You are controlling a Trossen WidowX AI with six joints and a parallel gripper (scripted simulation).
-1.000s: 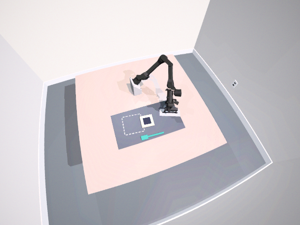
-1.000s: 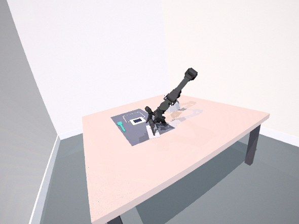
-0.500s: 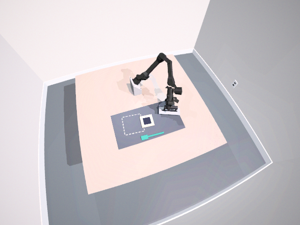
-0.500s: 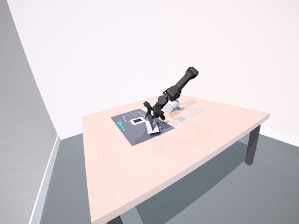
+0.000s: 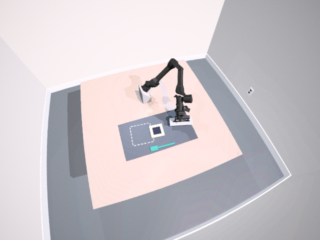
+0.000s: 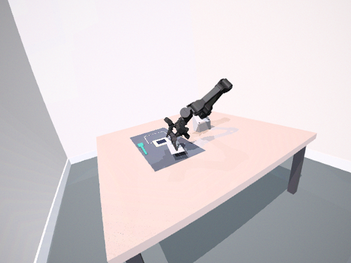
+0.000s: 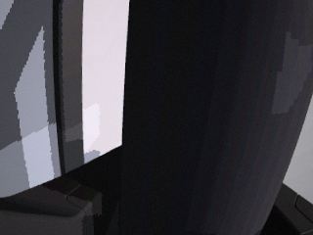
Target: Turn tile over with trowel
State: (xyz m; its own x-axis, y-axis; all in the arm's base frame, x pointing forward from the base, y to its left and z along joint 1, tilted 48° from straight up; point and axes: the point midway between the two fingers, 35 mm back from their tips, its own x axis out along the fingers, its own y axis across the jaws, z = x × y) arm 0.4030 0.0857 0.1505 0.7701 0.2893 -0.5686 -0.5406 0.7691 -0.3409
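The teal spatula (image 5: 161,146) (image 6: 143,148) lies flat on the dark mat (image 5: 134,152) (image 6: 161,164), near its front edge and apart from my gripper. The cream tile (image 5: 156,130) (image 6: 160,142) lies marked side up, its dark square showing, just right of the dashed outline (image 5: 131,135). My gripper (image 5: 180,119) (image 6: 176,146) is down at the mat's right end, over the trowel's white plate (image 5: 174,123) (image 6: 171,150). It is shut on a dark cylinder (image 6: 180,155) (image 7: 209,124) that fills the wrist view.
The arm's white pedestal (image 5: 144,96) (image 6: 201,124) stands on the pink table (image 5: 116,180) behind the mat. The arm arches from it over the mat's back right corner.
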